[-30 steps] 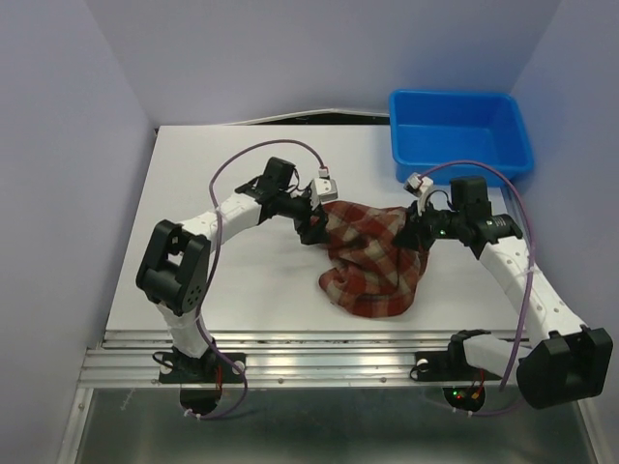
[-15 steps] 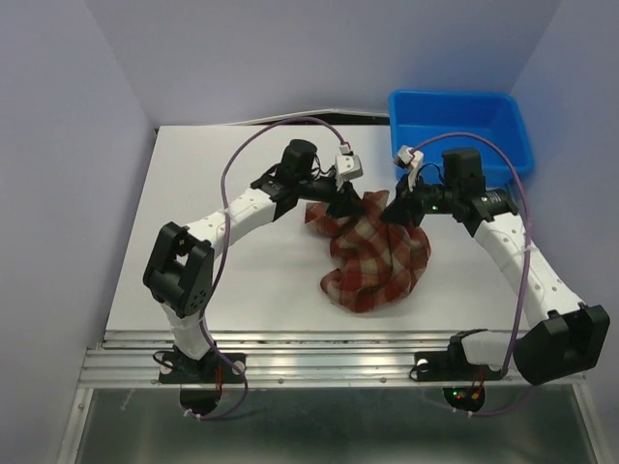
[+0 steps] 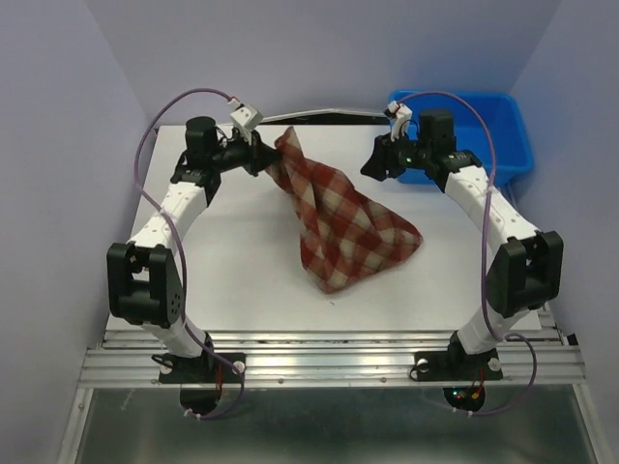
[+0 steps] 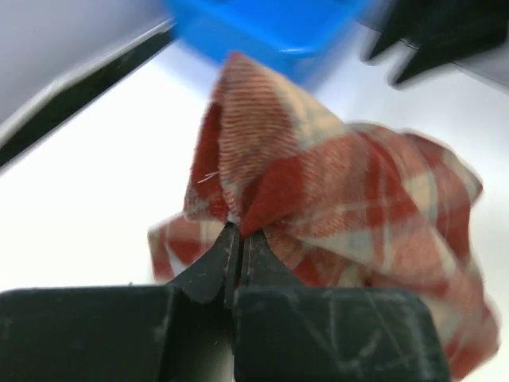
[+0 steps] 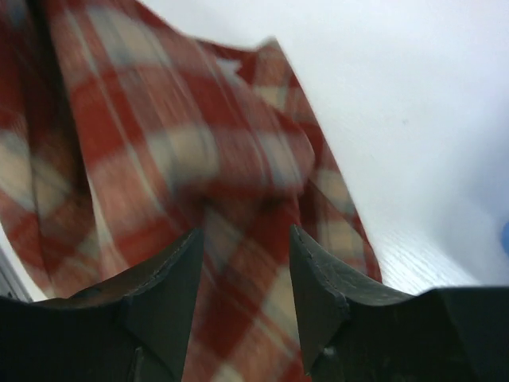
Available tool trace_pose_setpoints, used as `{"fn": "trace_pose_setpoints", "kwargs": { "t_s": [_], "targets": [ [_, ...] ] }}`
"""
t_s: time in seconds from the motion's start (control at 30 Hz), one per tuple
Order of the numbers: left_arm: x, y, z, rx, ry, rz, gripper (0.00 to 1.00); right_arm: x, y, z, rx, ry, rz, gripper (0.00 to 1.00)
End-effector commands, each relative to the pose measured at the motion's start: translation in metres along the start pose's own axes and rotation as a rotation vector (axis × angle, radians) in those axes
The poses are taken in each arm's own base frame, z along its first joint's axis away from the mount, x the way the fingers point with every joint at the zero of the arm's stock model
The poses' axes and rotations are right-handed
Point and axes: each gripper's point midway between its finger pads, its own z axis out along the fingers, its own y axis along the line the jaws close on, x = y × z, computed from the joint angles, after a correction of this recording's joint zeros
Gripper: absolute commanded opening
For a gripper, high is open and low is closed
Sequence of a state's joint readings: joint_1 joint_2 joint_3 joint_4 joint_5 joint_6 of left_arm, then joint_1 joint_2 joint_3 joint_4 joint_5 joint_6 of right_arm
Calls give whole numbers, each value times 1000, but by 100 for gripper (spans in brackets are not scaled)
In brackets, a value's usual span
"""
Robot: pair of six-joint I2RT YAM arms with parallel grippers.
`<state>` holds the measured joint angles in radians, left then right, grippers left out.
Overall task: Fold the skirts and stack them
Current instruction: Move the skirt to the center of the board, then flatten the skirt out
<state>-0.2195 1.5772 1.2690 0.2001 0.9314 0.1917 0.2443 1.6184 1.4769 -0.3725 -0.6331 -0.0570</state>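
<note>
Cloth so soft and light just droops: the skirt (image 3: 340,220) hangs twisted from a corner pinched in the left gripper (image 4: 236,232) down onto the table (image 3: 222,261), so the right gripper (image 5: 242,247), spread and empty, should probably take another corner.

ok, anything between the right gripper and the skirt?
Nothing visible. The right gripper is open and off the skirt, with only bare table between them. The blue bin sits on its other side, away from the skirt. The left gripper is shut on the skirt's top corner.
</note>
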Motion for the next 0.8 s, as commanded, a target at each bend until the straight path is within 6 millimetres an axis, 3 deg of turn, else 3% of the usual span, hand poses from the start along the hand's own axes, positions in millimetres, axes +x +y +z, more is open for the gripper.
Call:
{"fn": "trace_pose_setpoints", "kwargs": {
  "t_s": [0.0, 0.07, 0.17, 0.23, 0.27, 0.33, 0.37, 0.4, 0.43, 0.47, 0.5, 0.53, 0.57, 0.63, 0.67, 0.7, 0.73, 0.77],
  "targets": [
    [54, 91, -27, -402, 76, -418, 0, -8, -30, 11, 147, -7, 83, 53],
    [89, 107, -33, -434, 133, -496, 0, 13, -26, 13, 136, 53, 97, 58],
    [118, 116, -36, -483, 195, -514, 0, 41, -22, 6, 133, 133, 102, 65],
    [138, 127, -42, -543, 254, -507, 9, 72, -23, 0, 154, 202, 113, 66],
    [143, 130, -44, -557, 270, -499, 17, 84, -24, -2, 161, 226, 114, 66],
    [143, 138, -56, -592, 290, -451, 24, 116, -25, -8, 176, 297, 117, 66],
    [131, 137, -60, -589, 276, -412, 34, 125, -24, -11, 177, 318, 115, 66],
    [126, 134, -65, -577, 285, -386, 37, 143, -22, -13, 171, 353, 123, 67],
    [122, 130, -69, -548, 311, -303, 42, 151, -20, -17, 160, 375, 110, 67],
    [102, 124, -76, -536, 301, -229, 61, 155, -18, -20, 156, 384, 99, 70],
    [95, 119, -81, -526, 308, -177, 64, 161, -18, -23, 159, 397, 92, 76],
    [94, 109, -87, -501, 339, -143, 79, 173, -19, -25, 166, 423, 88, 88],
    [79, 102, -96, -476, 358, -7, 80, 179, -29, -29, 221, 444, 72, 89],
    [85, 77, -108, -386, 444, 52, 80, 190, -38, -32, 262, 478, 49, 88],
    [74, 60, -111, -283, 454, 201, 80, 197, -44, -32, 284, 488, 31, 88],
    [78, 43, -114, -212, 481, 250, 80, 200, -47, -32, 292, 490, 22, 87],
    [100, 18, -121, -131, 547, 237, 80, 203, -52, -28, 298, 490, 5, 87],
    [105, 4, -122, -87, 566, 289, 80, 204, -54, -27, 296, 493, -2, 87]
  ]
}}
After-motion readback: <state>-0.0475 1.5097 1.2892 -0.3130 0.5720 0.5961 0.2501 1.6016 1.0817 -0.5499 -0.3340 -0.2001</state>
